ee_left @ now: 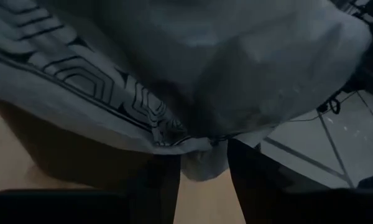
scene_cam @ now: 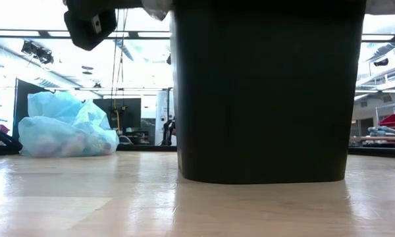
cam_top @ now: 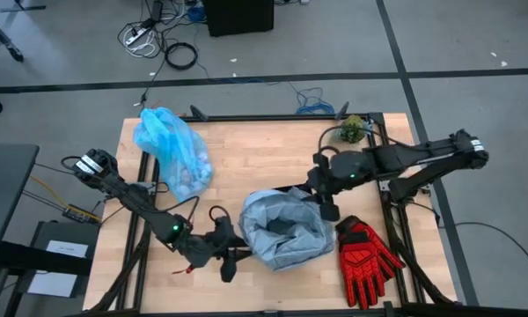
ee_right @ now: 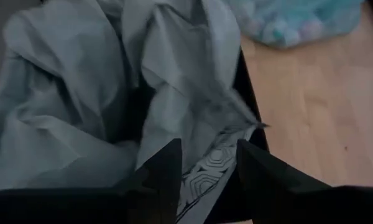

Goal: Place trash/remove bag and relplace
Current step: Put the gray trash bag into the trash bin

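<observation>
A dark bin [scene_cam: 263,92] stands mid-table, and a pale grey-blue plastic bag [cam_top: 282,227] is draped into and over it. My left gripper [cam_top: 233,254] is at the bin's near-left side, part open at that bag's edge. My right gripper [cam_top: 326,201] is at the bin's far-right rim, closing on the bag's edge. The bright cyan-blue bag [cam_top: 170,148] lies on the table near the far-left corner. Pink, blue and white paper wads [cam_top: 188,176] show through it. It also shows in the low view [scene_cam: 66,128]. My left gripper is part open at the grey-blue bag's printed hem [ee_left: 202,163]. The hem hangs outside the bin wall, and the plastic above it spreads slack over the bin. One layer or several, I cannot tell. My right gripper is closing on the grey-blue bag's printed edge [ee_right: 212,163] at the bin's rim between its two fingers [ee_right: 261,177], slanting down from the far right. The rest of the bag lies crumpled and slack inside the bin [ee_right: 81,112].
A red and black glove [cam_top: 366,257] lies right of the bin near the near edge. A small green plant [cam_top: 352,130] sits at the far-right corner. Bare wood [cam_top: 255,158] lies between the cyan bag and the bin.
</observation>
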